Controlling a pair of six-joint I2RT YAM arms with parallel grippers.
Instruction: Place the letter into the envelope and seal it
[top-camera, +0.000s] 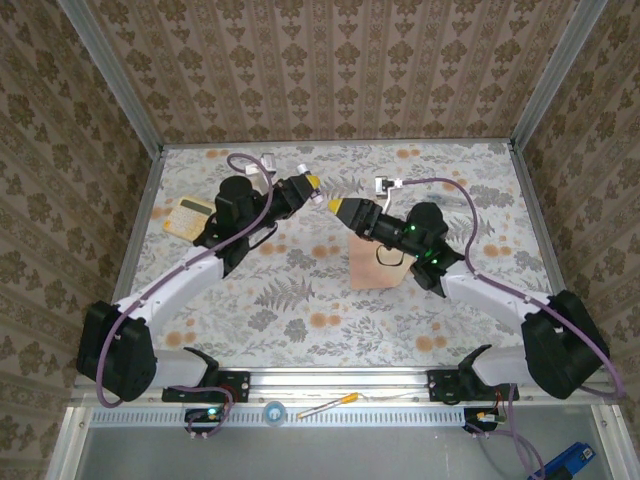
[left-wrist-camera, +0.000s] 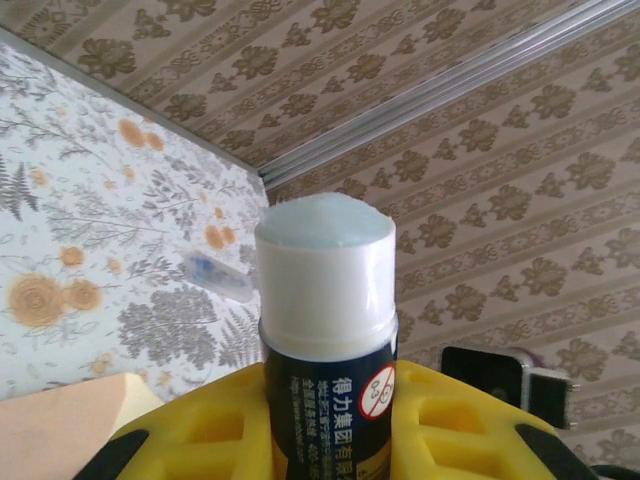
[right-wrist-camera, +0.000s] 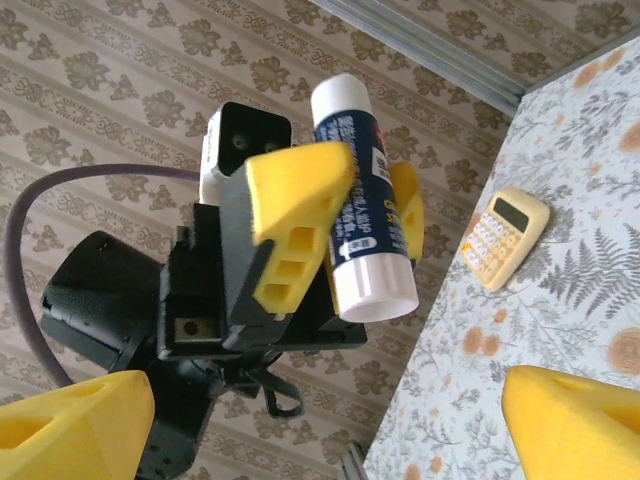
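Yellow left fingers (right-wrist-camera: 295, 190) are clamped on the dark body of a glue stick (right-wrist-camera: 365, 200). They hold it up off the worktop (top-camera: 300, 310) with its cap off, and the pale glue face is bare in the left wrist view. Your right fingers (right-wrist-camera: 575, 420) stand spread wide just in front of it with nothing between them.

The envelope (top-camera: 378, 268) lies flat on the worktop under the right arm, well apart from the calculator (top-camera: 187, 215) at the far left. You cannot tell whether its flap is up. The letter cannot be picked out apart from it, so it is probably inside.

That reads as the sealing step, with the glue ready and none yet put on, as far as you can judge. Next you would close the right fingers on the glue stick and let go with the left, then tilt the stick so its face meets the flap's inner edge, and wipe lightly along it. Pin the paper with the left fingers first, because thin paper is likely to drag with the sticky tip. Then fold the flap and press.
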